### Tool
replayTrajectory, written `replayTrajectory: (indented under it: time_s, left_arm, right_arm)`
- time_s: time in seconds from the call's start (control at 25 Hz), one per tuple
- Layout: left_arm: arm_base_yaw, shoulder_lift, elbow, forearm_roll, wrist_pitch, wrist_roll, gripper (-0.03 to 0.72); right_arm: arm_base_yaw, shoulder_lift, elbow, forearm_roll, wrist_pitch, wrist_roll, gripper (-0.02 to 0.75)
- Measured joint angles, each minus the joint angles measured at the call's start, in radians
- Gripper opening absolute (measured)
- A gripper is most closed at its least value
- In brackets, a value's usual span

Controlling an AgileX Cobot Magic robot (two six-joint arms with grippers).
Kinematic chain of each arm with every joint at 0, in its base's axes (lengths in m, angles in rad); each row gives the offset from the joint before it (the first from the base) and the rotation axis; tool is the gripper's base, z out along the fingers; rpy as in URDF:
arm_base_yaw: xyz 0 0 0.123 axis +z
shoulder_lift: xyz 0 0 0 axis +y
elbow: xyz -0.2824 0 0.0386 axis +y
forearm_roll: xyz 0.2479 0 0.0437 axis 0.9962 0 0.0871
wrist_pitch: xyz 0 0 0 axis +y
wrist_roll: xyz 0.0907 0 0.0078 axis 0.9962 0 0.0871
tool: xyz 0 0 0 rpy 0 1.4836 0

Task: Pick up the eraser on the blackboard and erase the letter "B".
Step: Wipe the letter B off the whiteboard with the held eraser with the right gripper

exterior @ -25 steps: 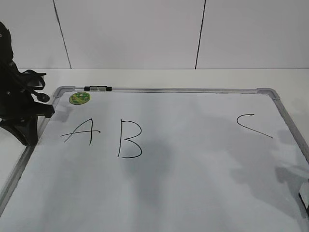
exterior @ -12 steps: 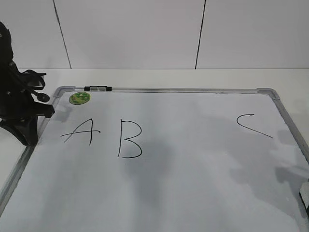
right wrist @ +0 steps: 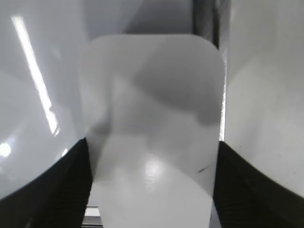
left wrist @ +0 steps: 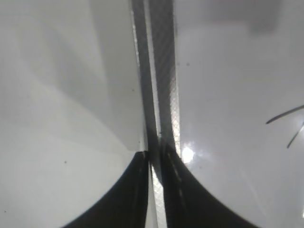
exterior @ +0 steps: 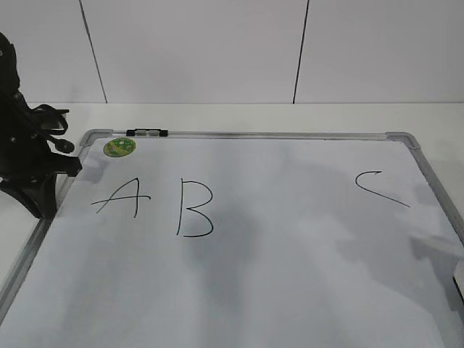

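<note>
The blackboard [exterior: 290,275] is a white dry-erase board with a silver frame, lying flat. The letter "B" [exterior: 194,210] is drawn in thin black marker left of its middle. The eraser [right wrist: 152,133], white and rounded, fills the right wrist view between the two black fingers of my right gripper [right wrist: 152,190], which touch both its long sides. In the exterior view only a sliver of the eraser [exterior: 461,279] shows at the right edge. My left gripper [exterior: 40,206] is shut and empty over the board's left frame [left wrist: 161,71].
A letter "A" [exterior: 122,197] is left of the "B" and a "C" [exterior: 378,187] is far right. A round green sticker [exterior: 119,147] and a black clip [exterior: 147,133] sit at the top left. White wall panels stand behind the table.
At the exterior view's right edge the eraser sliver has shifted up and slightly right, and its shadow up and slightly left. The left arm has not moved.
</note>
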Motion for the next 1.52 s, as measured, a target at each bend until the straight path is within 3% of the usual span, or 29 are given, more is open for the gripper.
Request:
replayTrajectory:
  time_s: [0.32, 0.56, 1.12, 1.52]
  left_arm:
    - [0.0, 0.0, 0.0, -0.001, 0.0, 0.0, 0.08]
    - [0.0, 0.0, 0.0, -0.002, 0.002, 0.0, 0.08]
    - [0.0, 0.0, 0.0, -0.002, 0.003, 0.0, 0.085]
    - [0.0, 0.0, 0.0, -0.007, 0.005, 0.0, 0.089]
  right_arm:
    - [0.0, 0.0, -0.088, 0.022, 0.119, 0.002, 0.531]
    - [0.019, 0.0, -0.249, 0.069, 0.194, 0.023, 0.531]
    - [0.46, 0.293, -0.692, 0.001, 0.21, 0.112, 0.53]
    - [0.627, 0.598, -1.025, -0.044, 0.214, 0.085, 0.529]
